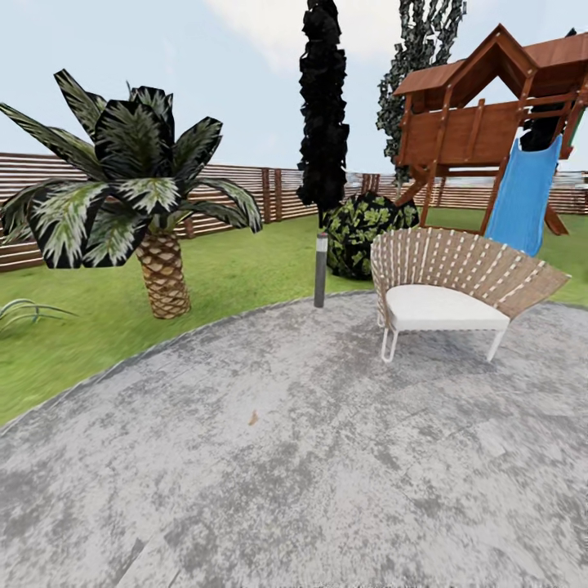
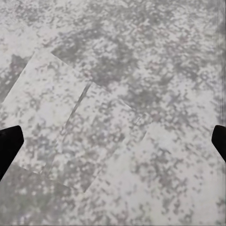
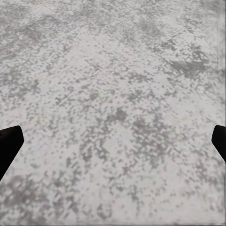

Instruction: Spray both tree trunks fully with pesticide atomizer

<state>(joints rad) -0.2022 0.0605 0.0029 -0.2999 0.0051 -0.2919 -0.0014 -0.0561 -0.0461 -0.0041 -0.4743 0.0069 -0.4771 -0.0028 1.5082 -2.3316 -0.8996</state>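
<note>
- Seemingly still searching, the robot faces across a round grey patio (image 1: 310, 457) toward the lawn (image 1: 237, 269) and slat fence (image 1: 269, 192); no atomizer lies on the paving in sight.
- Neither thick grey-beige trunk is visible: ahead stand a short palm (image 1: 163, 282), a thin near-black tree (image 1: 322, 106) and a bush (image 1: 363, 229).
- A wicker chair (image 1: 445, 286) sits at the patio edge, before a playhouse with a blue slide (image 1: 523, 196).
- Left claw (image 2: 113, 141) and right claw (image 3: 113, 141) hang spread and empty over bare paving, likely held ready for a pickup.
</note>
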